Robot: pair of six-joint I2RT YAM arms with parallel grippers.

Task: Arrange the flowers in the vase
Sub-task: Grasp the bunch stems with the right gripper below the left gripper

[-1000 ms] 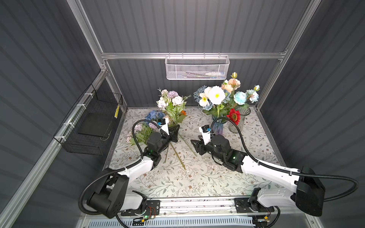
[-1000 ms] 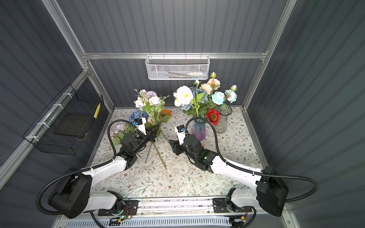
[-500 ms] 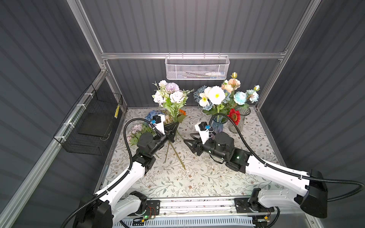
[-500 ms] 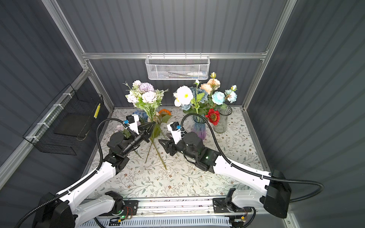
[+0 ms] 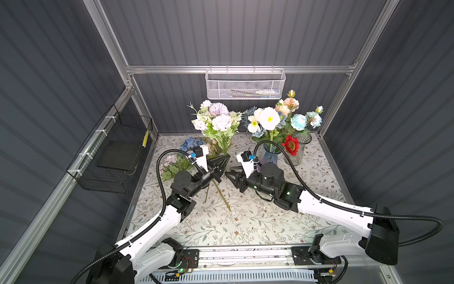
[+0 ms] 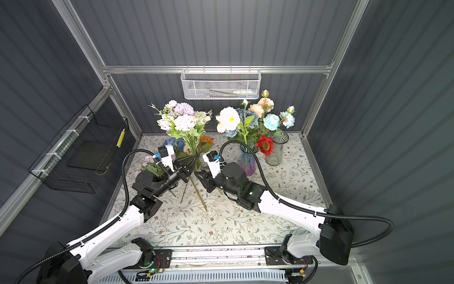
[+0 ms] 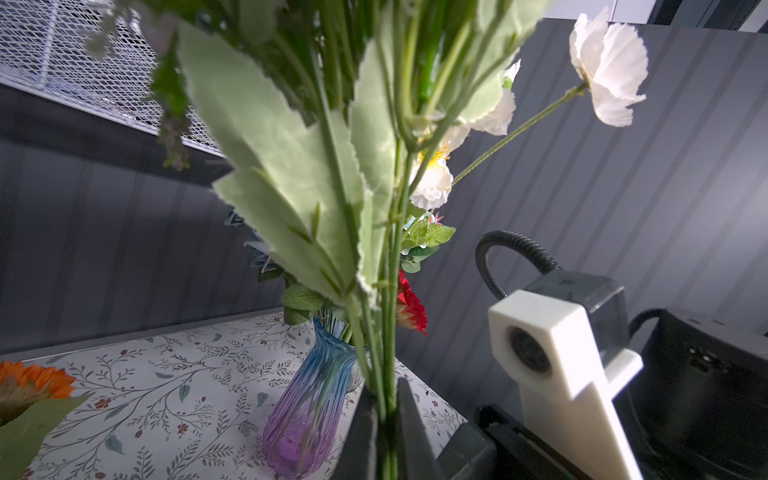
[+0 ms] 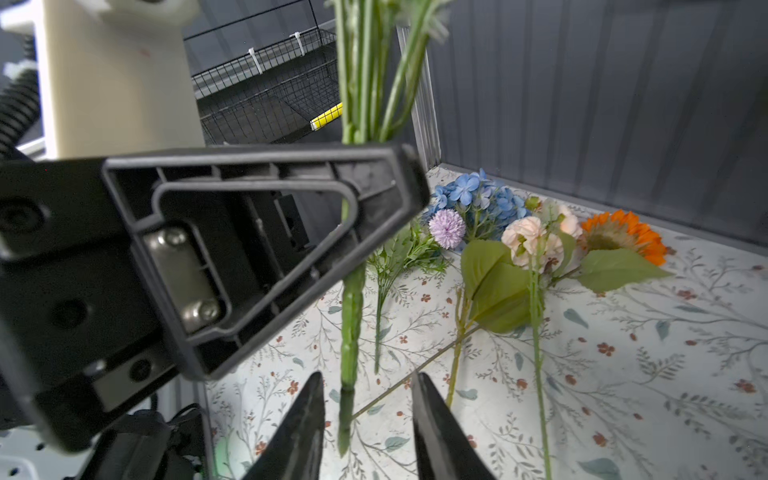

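Left wrist view shows the left claw point(image 7: 383, 409) clamped together on the thin green stems of a bunch of flowers point(image 7: 332, 166), which it holds upright above the table point(image 5: 245, 221). In both top views the lilac, cream and white heads of this bunch stand high over the claw.

Right wrist view shows the right claw point(image 8: 366, 376) with its jaws apart. The lower stem end point(image 8: 351, 316) of the same bunch hangs between the two tips, and I cannot tell if it touches either one.

The step in hand is, as I judge, a hand-over: the bunch is lifted, and the right claw is placed to take the stems below the left one.

The blue and purple vase point(image 5: 270, 155) stands just behind the right arm and already carries several flowers. A clear glass vase point(image 5: 301, 152) is just beside it. More loose flowers point(image 8: 532, 245) lie on the table, among them a blue, a lilac and an orange head.

The next move calls for closing the right claw on the stem end without pushing it sideways, and only then opening the left claw. After that the stems must be aimed into the narrow mouth of the vase.
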